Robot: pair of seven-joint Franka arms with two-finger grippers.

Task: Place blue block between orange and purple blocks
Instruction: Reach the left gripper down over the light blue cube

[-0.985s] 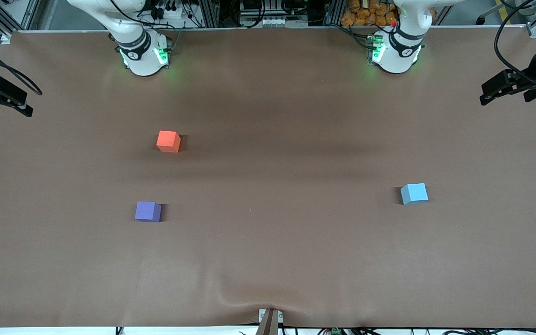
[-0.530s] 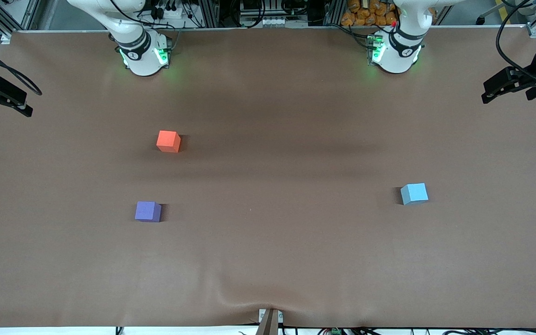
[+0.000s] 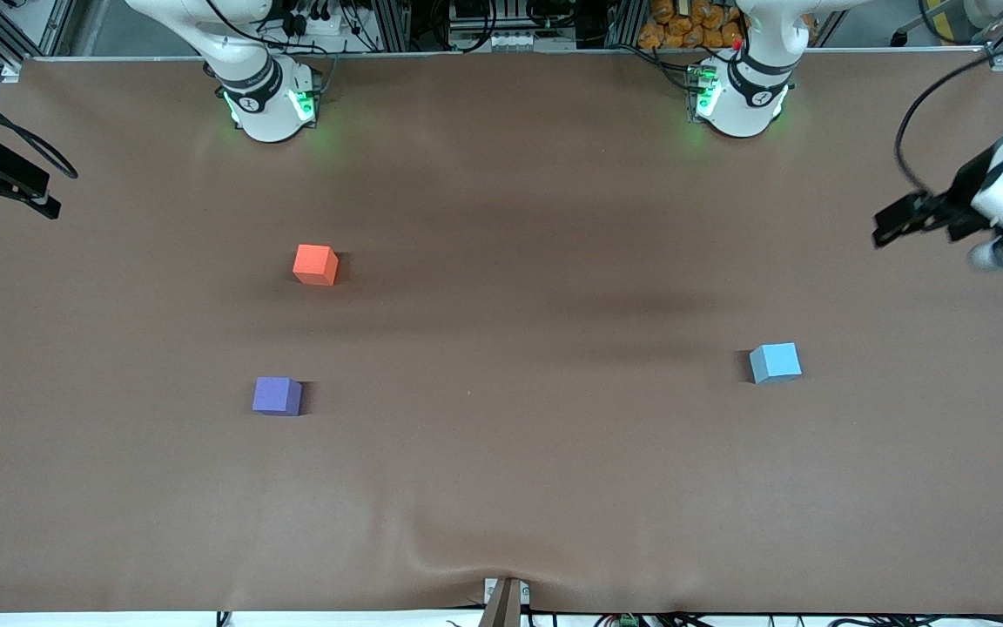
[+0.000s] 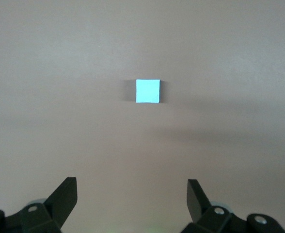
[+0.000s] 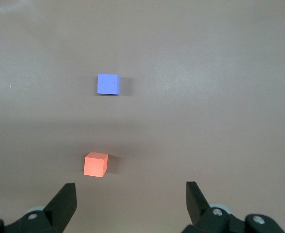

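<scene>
The blue block (image 3: 775, 362) (image 4: 148, 91) lies alone toward the left arm's end of the table. The orange block (image 3: 315, 264) (image 5: 95, 164) and the purple block (image 3: 277, 395) (image 5: 107, 84) lie toward the right arm's end, a gap of bare table between them, the purple one nearer the front camera. My left gripper (image 3: 898, 223) (image 4: 132, 196) hangs open and empty over the table's edge at the left arm's end, well apart from the blue block. My right gripper (image 5: 131, 199) waits open and empty over the edge at the right arm's end.
A brown mat (image 3: 501, 470) covers the whole table, with a small wrinkle at its front edge (image 3: 501, 566). The two arm bases (image 3: 268, 100) (image 3: 741, 96) stand along the back edge.
The left arm has swung its gripper lower and farther in over the table, toward the blue block. The blocks and the right arm have not moved.
</scene>
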